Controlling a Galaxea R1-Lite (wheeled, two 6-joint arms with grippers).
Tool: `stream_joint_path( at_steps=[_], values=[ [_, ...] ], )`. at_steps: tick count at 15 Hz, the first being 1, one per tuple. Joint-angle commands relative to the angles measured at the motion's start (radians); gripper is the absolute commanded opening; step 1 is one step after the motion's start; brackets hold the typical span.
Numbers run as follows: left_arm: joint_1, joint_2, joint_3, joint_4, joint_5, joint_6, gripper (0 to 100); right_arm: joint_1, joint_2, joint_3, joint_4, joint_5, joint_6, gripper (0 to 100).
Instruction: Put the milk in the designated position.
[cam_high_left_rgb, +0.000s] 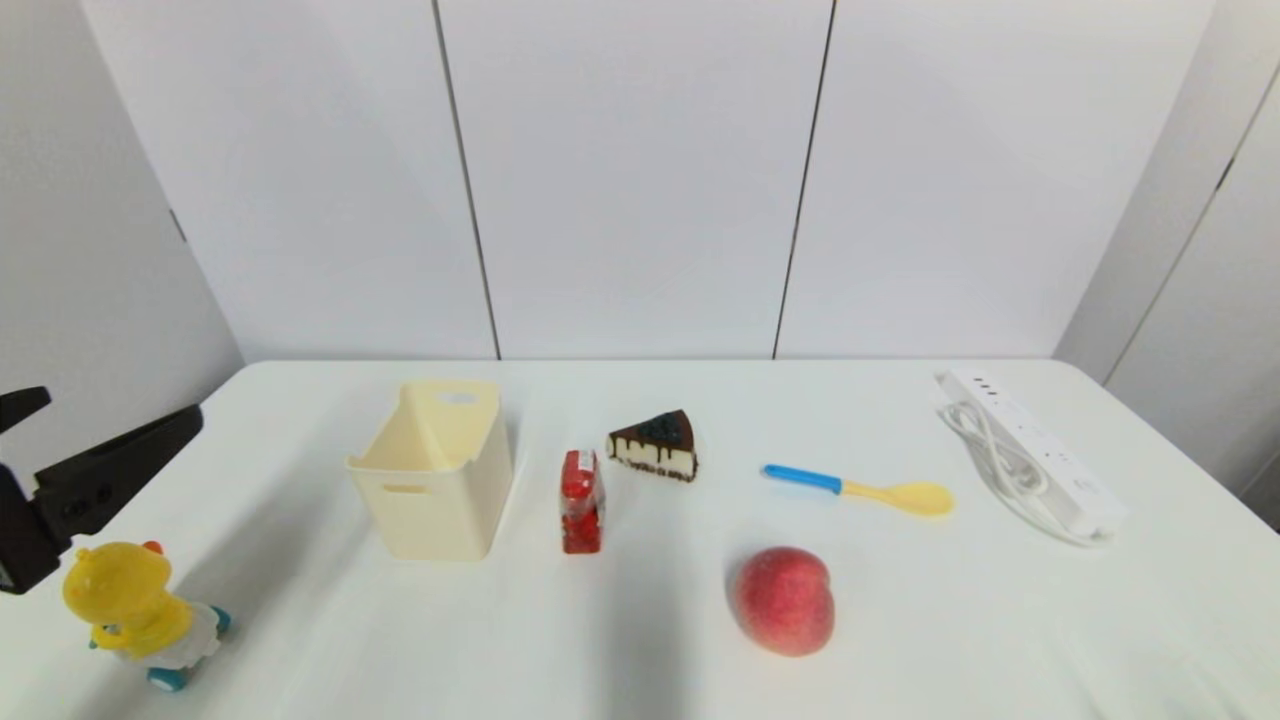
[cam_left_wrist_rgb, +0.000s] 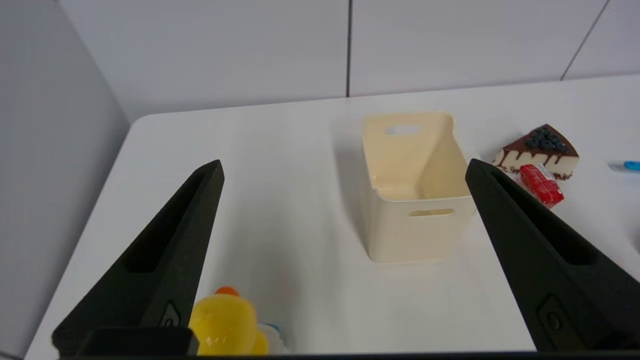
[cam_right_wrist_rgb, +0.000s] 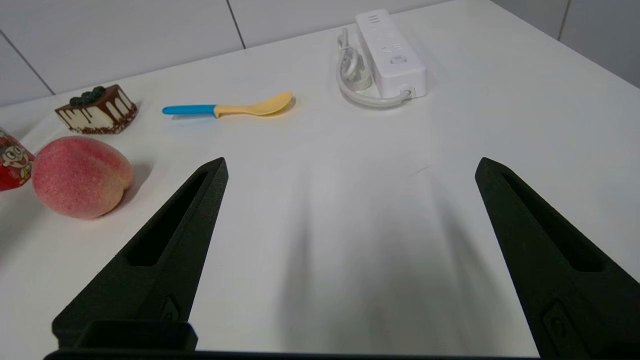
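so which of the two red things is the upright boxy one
The milk: a narrow red carton standing upright just right of the cream bin. The other red thing, the peach, is round and lies nearer the front edge.

milk (cam_high_left_rgb: 582, 502) | red carton | upright | just right of bin (cam_high_left_rgb: 437, 470)

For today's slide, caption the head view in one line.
Red milk carton stands untouched between cream bin and cake slice; left gripper moves, open, at the table's edge.
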Motion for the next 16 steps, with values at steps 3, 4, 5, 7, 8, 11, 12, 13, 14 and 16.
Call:
stream_joint_path(
  at_steps=[3,4,5,7,8,11,12,13,14,16],
  values=[
    [0.180,-0.273,0.171,0.051,-0.141,0.002,100,0.000,0.002,0.000,0.000,-0.001,0.001,100],
    [0.230,-0.302,0.203,0.057,-0.178,0.005,100,0.000,0.002,0.000,0.000,-0.001,0.001,100],
    [0.266,-0.333,0.239,0.057,-0.203,0.009,100,0.001,0.002,0.000,0.000,-0.001,0.001,100],
    [0.285,-0.409,0.311,0.057,-0.215,0.047,100,0.000,0.002,0.000,0.000,-0.001,0.001,100],
    [0.285,-0.439,0.337,0.059,-0.217,0.062,100,0.001,0.002,0.000,-0.002,-0.001,0.001,100],
    [0.285,-0.541,0.415,0.059,-0.217,0.071,100,0.000,0.002,0.000,0.000,-0.001,0.001,100],
    [0.285,-0.571,0.437,0.059,-0.218,0.073,100,0.001,0.002,0.000,0.000,-0.001,0.001,100],
    [0.285,-0.603,0.466,0.059,-0.218,0.073,100,0.000,0.002,0.000,0.000,-0.001,0.001,100],
    [0.284,-0.629,0.490,0.059,-0.218,0.073,100,0.000,0.002,0.000,0.000,-0.001,0.001,100],
    [0.285,-0.672,0.533,0.059,-0.215,0.093,100,0.000,0.002,0.000,-0.002,-0.001,0.001,100]
  ],
)
